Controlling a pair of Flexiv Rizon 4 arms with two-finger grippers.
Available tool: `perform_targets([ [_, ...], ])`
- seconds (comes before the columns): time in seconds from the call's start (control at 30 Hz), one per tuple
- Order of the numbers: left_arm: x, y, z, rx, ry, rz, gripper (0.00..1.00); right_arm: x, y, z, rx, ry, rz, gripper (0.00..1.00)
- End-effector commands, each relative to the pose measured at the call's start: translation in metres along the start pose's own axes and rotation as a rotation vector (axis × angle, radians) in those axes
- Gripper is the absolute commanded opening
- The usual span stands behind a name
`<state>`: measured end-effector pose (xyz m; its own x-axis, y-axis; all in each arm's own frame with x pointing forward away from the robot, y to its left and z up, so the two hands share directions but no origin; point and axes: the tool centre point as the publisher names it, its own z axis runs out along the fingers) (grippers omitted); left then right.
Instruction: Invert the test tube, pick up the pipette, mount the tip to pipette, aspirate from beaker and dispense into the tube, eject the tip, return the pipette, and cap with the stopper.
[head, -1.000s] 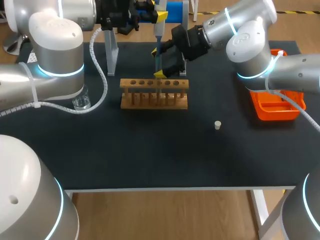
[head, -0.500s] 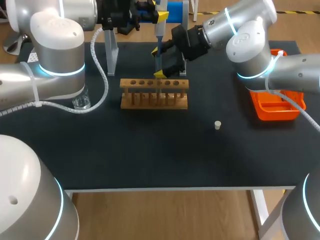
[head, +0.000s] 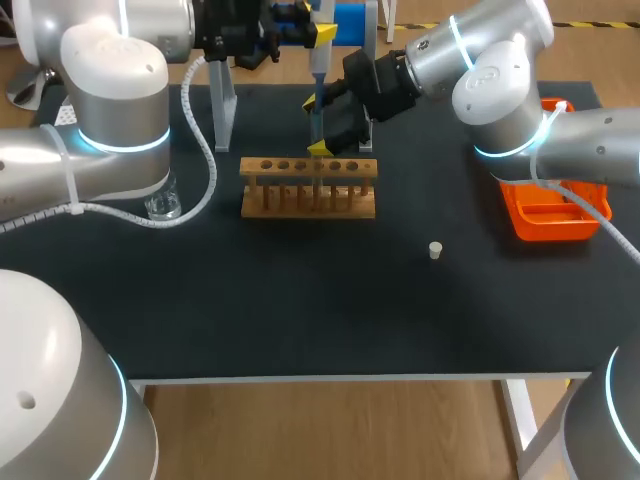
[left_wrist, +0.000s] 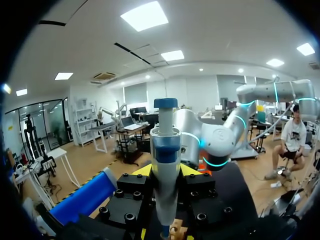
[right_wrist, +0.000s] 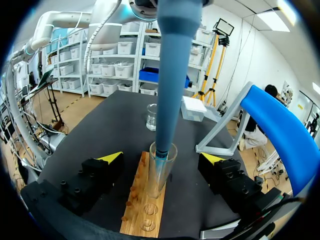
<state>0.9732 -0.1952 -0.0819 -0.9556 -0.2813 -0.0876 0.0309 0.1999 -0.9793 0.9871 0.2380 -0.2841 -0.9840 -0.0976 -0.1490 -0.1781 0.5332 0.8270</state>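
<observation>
Head view: stopper (head: 435, 250) lies between rack (head: 308, 188) and orange tray (head: 546, 222).

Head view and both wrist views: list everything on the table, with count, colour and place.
Test tube rack: one, wooden, middle rear of the table.
Test tube: one, clear, upright in the rack.
Pipette: one, blue-grey, above the rack, its tip in the tube's mouth.
Beaker: one, clear, table's left.
Stopper: one, white, front-right of the rack.
Tray: one, orange, right edge.
Pipette stand: one, grey with blue bar, rear.
Left gripper: shut on the pipette.
Right gripper: open, fingers either side of the tube.
</observation>
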Motion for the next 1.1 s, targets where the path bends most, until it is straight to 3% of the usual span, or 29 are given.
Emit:
perform_targets([
  [0.03,-0.001,0.001,0.000,0.007,0.001,0.000,0.00,0.000,0.001,-0.001,0.003,0.002,0.001,1.00],
  [0.9,-0.001,0.001,0.000,0.007,0.003,-0.001,0.00,0.000,0.001,-0.001,0.003,0.002,0.001,1.00],
  [1.1,-0.001,0.001,0.000,0.007,0.003,-0.001,0.00,0.014,-0.006,-0.023,-0.002,-0.007,0.008,1.00],
])
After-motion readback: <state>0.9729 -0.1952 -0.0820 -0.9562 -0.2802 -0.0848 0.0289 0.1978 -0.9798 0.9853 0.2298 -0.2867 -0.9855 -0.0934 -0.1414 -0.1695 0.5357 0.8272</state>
